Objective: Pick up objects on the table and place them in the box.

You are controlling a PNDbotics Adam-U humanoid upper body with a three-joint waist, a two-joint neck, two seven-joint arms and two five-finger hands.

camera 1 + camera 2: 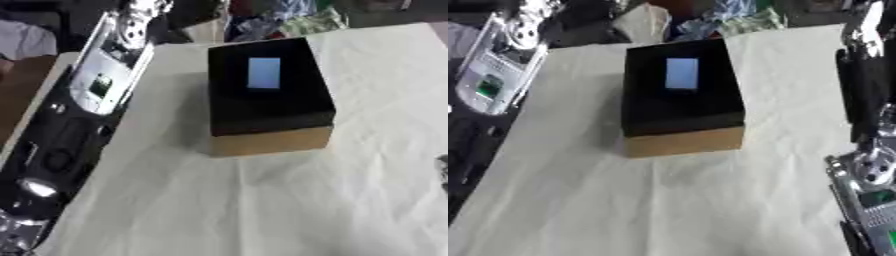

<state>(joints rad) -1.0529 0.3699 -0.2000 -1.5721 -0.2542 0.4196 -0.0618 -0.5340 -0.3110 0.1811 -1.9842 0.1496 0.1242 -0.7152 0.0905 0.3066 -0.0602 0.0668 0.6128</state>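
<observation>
- Across the whole work surface, a table (262,200) draped in a pale, creased cloth fills both views, its folds running out from the middle.
- Along the left edge, the robot's left arm (87,100) reaches up the picture: black casing, silver plates and a small green patch. Its left hand (140,12) shows only as a silver, blurred shape at the top, and whether the fingers are apart or together cannot be told.
- At the right edge of the right eye view, the right arm (864,100) stands black and silver, with a round silver joint lower down. Its hand shows as a silver shape at the top.
- At the table's centre sits the box (267,95), a square-cornered cardboard container with a tan outer wall and a black interior.
- Inside the box lies a pale blue rectangular object (263,73), flat and smooth, against the dark lining.
- Beyond the far table edge, a heap of crumpled, mixed-colour items (719,20) lies off the cloth.
</observation>
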